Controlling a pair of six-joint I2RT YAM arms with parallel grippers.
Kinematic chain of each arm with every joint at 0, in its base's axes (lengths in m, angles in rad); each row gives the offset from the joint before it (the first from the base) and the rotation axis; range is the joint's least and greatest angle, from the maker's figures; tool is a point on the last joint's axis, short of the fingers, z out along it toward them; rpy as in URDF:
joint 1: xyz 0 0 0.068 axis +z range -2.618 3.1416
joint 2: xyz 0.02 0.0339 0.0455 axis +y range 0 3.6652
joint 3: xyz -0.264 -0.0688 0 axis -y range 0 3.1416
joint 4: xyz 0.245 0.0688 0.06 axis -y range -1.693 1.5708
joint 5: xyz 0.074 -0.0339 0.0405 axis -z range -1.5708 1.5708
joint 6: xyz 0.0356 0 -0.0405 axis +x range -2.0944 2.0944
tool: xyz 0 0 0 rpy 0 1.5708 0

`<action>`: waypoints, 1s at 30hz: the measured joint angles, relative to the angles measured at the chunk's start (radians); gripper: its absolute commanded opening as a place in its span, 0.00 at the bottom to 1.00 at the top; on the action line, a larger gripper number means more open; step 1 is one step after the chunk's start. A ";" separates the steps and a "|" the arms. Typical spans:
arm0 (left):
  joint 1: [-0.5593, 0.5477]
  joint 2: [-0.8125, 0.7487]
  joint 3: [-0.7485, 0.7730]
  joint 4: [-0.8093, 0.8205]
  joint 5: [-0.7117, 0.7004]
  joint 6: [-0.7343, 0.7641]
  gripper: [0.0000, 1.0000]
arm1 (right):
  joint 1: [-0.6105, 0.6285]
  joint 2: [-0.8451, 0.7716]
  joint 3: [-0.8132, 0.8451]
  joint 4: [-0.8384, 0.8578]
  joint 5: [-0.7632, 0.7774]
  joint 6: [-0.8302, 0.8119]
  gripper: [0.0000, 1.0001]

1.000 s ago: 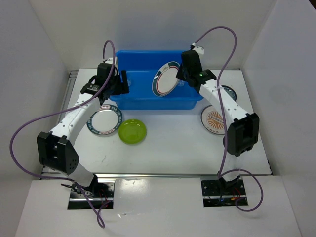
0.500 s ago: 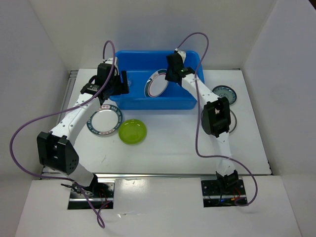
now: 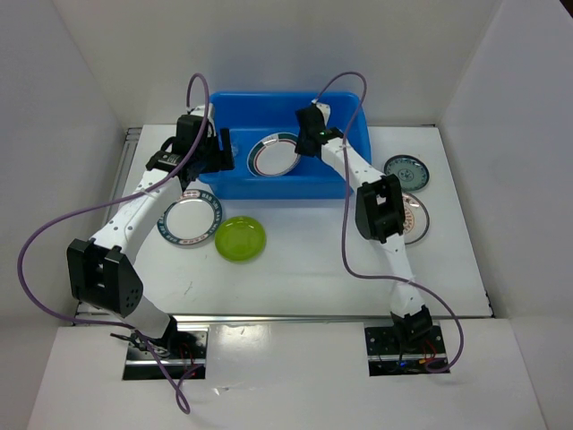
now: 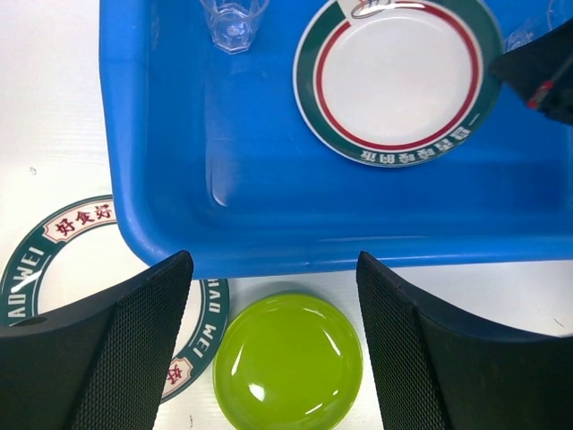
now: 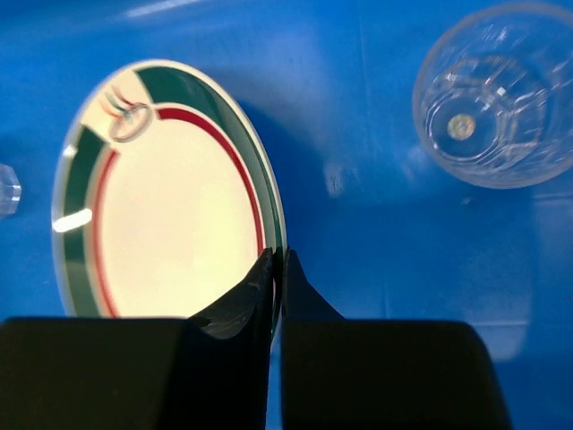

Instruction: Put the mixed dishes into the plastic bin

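Sitting at the far middle of the white counter (image 3: 304,269), the blue plastic bin (image 3: 277,186) holds a white plate with a teal and red rim (image 3: 273,154), a clear cup (image 5: 497,94) near its right end and another clear cup (image 4: 235,18) toward its left. The right pincer (image 5: 276,264) reaches into the bin, clamped tight on that plate's rim; whether the plate rests on the bin floor cannot be told. The left pincer (image 4: 273,264) hangs over the bin's near left wall with its jaws wide apart, gripping nothing. Out on the counter, a second teal-rimmed plate (image 3: 187,221) lies just in front of the bin's left corner, with the lime-green plate (image 3: 241,238) beside it. To the bin's right lie the small dark teal plate (image 3: 406,170) and the orange-sunburst plate (image 3: 415,215), partly hidden by the right arm. Plain white walls enclose the counter on three sides.
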 measured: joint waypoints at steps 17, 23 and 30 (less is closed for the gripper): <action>0.000 0.000 0.001 0.000 -0.006 0.026 0.95 | -0.004 0.058 0.124 -0.078 -0.038 0.013 0.54; 0.149 0.000 -0.011 0.034 0.027 -0.048 1.00 | -0.005 -0.132 -0.043 -0.065 -0.100 -0.006 0.54; 0.624 -0.008 -0.291 0.155 0.143 -0.279 0.84 | -0.006 -0.502 -0.349 -0.015 -0.123 -0.051 0.54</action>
